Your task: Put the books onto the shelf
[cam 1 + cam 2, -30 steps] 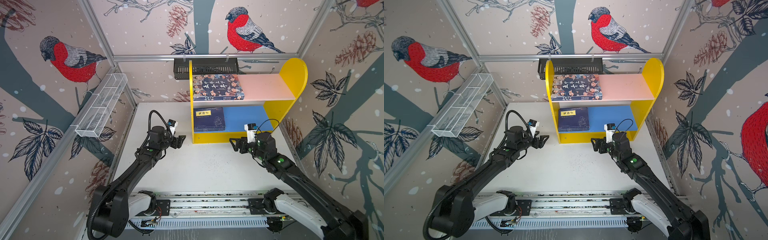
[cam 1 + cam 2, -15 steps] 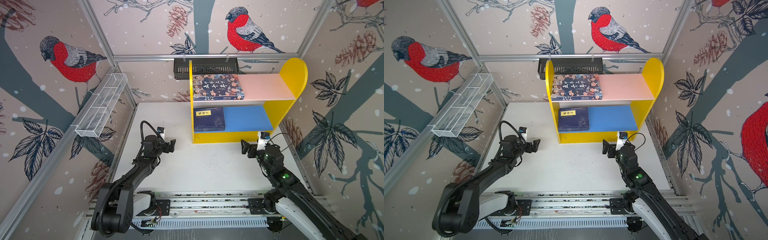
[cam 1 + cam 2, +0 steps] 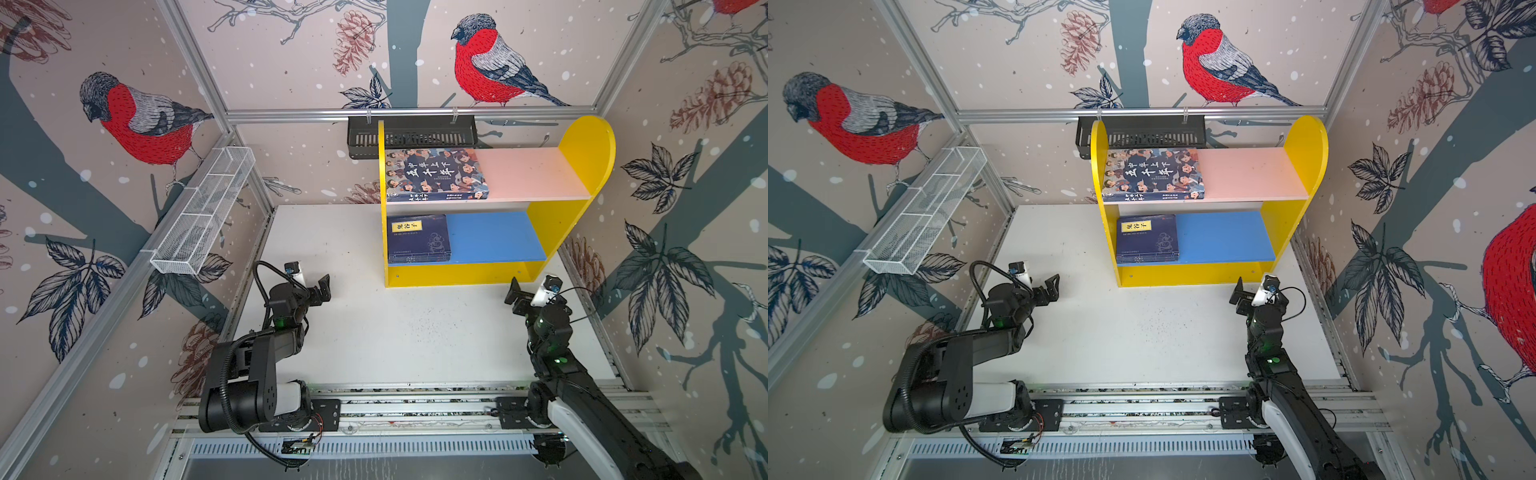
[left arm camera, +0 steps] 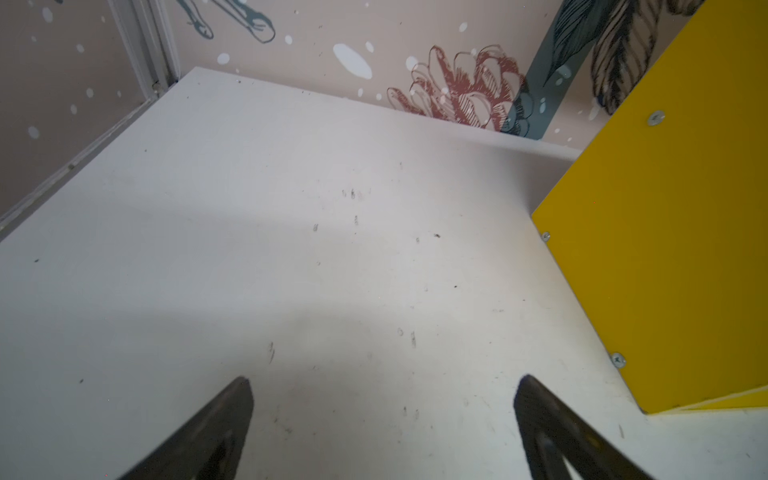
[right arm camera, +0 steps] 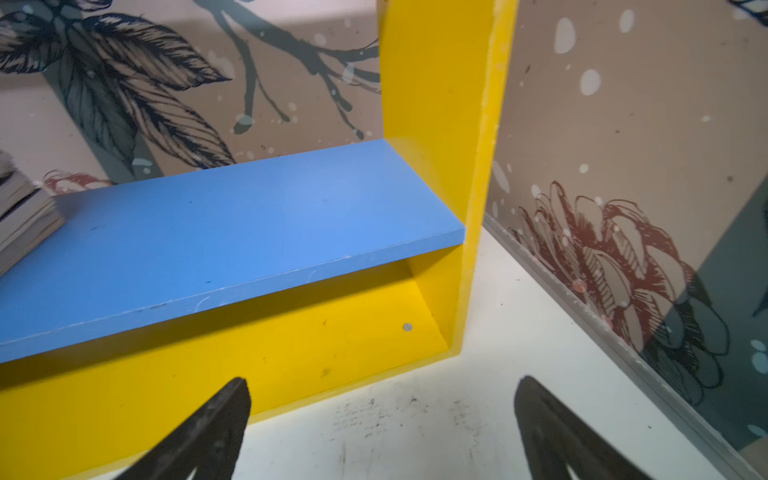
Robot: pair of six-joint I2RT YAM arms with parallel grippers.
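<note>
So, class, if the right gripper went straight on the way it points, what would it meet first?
Probably the yellow base of the shelf, just under its blue board; depth is unclear.

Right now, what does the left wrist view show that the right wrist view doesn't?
Left wrist only: the shelf from outside, its flat side panel with screw heads, and a long stretch of bare table up to the corner frame post.
Right wrist only: the blue lower board, the yellow base board under it, and page edges of the stacked books.
Both: yellow shelf, white table, pinecone wallpaper, and an open, empty pincer: left pincer in one, right pincer in the other.
</note>
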